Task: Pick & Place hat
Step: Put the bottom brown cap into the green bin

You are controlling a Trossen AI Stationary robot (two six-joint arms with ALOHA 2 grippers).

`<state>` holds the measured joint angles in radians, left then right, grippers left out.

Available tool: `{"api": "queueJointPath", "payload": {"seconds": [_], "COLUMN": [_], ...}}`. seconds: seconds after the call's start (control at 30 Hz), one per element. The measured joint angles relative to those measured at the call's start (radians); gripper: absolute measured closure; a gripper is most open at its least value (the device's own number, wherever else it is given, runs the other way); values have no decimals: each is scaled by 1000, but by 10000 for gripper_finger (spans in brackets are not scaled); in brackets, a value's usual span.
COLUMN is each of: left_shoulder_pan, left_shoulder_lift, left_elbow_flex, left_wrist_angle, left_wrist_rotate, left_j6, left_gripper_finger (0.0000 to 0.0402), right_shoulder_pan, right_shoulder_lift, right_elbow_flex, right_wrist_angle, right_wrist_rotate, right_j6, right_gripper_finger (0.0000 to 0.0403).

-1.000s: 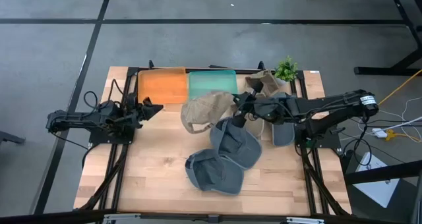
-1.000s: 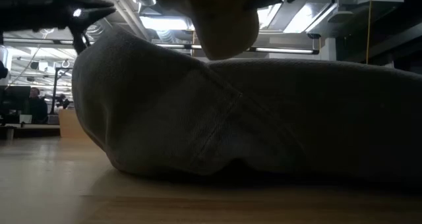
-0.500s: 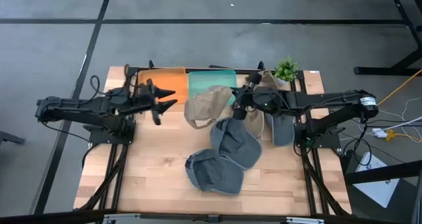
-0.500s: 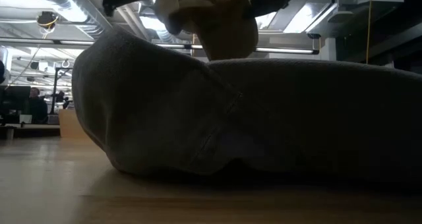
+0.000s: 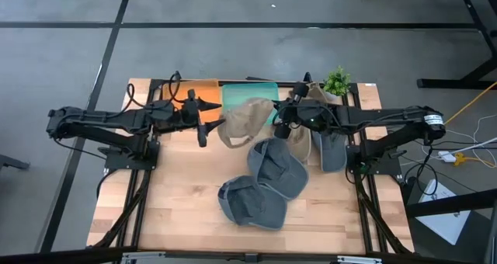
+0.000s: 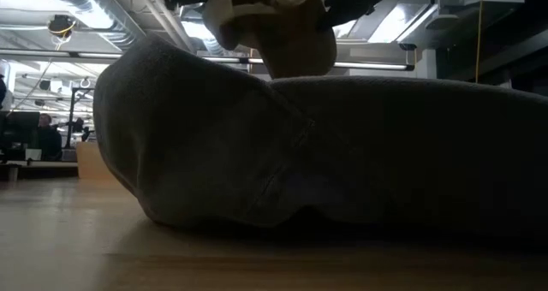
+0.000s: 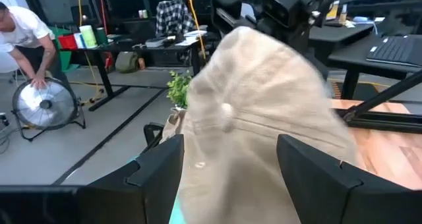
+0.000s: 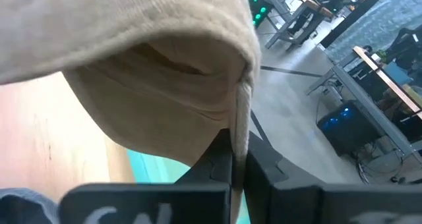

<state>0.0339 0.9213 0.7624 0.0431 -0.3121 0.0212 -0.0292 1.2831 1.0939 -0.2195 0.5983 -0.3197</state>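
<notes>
A tan hat (image 5: 247,118) hangs over the table's middle, near the teal tray (image 5: 250,92); it also shows in the low view (image 6: 287,30), clear of the grey hat (image 6: 325,154) below it. My right gripper (image 5: 283,126) is shut on its right side. My left gripper (image 5: 205,126) stands open just left of the hat, its two fingers (image 7: 155,174) on either side of the hat's crown (image 7: 257,112); I cannot tell whether they touch it. Two grey hats (image 5: 276,169) lie on the table nearer the front. My right gripper pinches the tan hat's edge (image 8: 239,128) between its two shut fingers, coming level from the table's right side. The edge stands thin and upright in the pinch. The hat hangs lifted clear of the table, its hollow side turned toward this wrist camera.
An orange tray (image 5: 206,92) sits left of the teal tray at the far edge. A small plant (image 5: 336,81) stands at the far right. Another grey hat (image 5: 332,151) and a tan one (image 5: 301,146) lie under the right arm. Bare wood shows at the near left.
My left gripper has reached toward the table's right, up to the tan hat, and has opened. My right gripper has carried the hat a little toward the far edge, still lifted.
</notes>
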Motion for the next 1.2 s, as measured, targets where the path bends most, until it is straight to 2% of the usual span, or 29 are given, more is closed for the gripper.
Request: {"api": "queueJointPath", "payload": {"seconds": [0.2, 0.43, 0.63, 0.8, 0.93, 1.07, 1.13, 1.2], "left_shoulder_pan": [4, 5, 4, 5, 5, 5, 5, 5], "left_shoulder_lift": [75, 163, 191, 192, 187, 187, 187, 187], "left_elbow_flex": [0, 0, 0, 0, 0, 0, 0, 0], "left_wrist_angle": [18, 208, 238, 243, 246, 244, 233, 220], "left_wrist_rotate": [52, 46, 14, -49, -57, -55, -55, -55], "left_j6": [1, 2, -10, -23, -18, -18, -18, -14], "left_gripper_finger": [162, 162, 175, 233, 304, 377, 392, 389], "right_shoulder_pan": [0, 0, 0, 0, 0, 0, 0, 0], "right_shoulder_lift": [0, 0, 0, 0, 0, 0, 0, 0], "right_elbow_flex": [0, 0, 0, 0, 0, 0, 0, 0], "right_wrist_angle": [10, 13, 13, 13, 10, 5, 5, 5], "right_wrist_rotate": [-45, -69, -76, -76, -77, -78, -78, -72], "right_j6": [3, 6, 6, 6, 46, 73, 76, 76], "right_gripper_finger": [369, 389, 371, 368, 387, 385, 376, 373]}}
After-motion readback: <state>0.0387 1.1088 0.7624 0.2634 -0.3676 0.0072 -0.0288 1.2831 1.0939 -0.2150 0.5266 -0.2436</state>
